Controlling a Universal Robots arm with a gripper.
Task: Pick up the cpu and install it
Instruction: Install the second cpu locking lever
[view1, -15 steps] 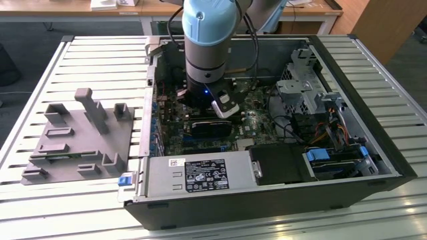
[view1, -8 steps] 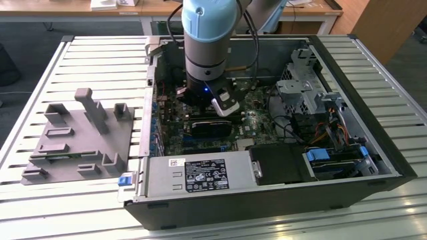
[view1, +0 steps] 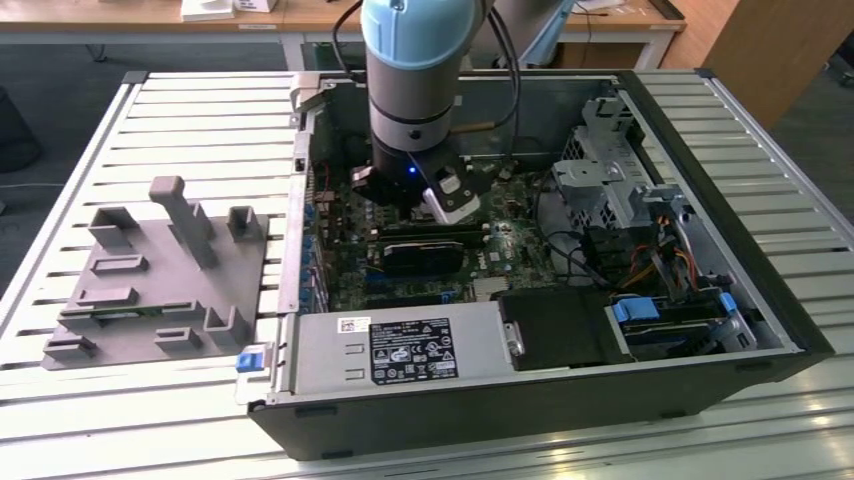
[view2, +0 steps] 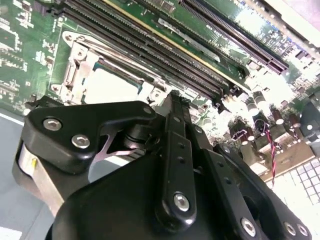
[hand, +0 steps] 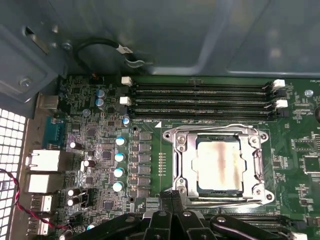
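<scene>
The end effector (hand: 170, 197), its black fingers pressed together and holding nothing, hung just beside the motherboard socket (hand: 218, 165). Beyond it the cpu (hand: 218, 166), a square silvery chip smeared brownish, lay flat and face-up inside the socket frame.

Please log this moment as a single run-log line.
arm: inside open computer case | black gripper: shut, empty, beside socket | square silvery-grey metal-topped cpu: seated in metal-framed socket | grey plastic fixture: outside case
</scene>
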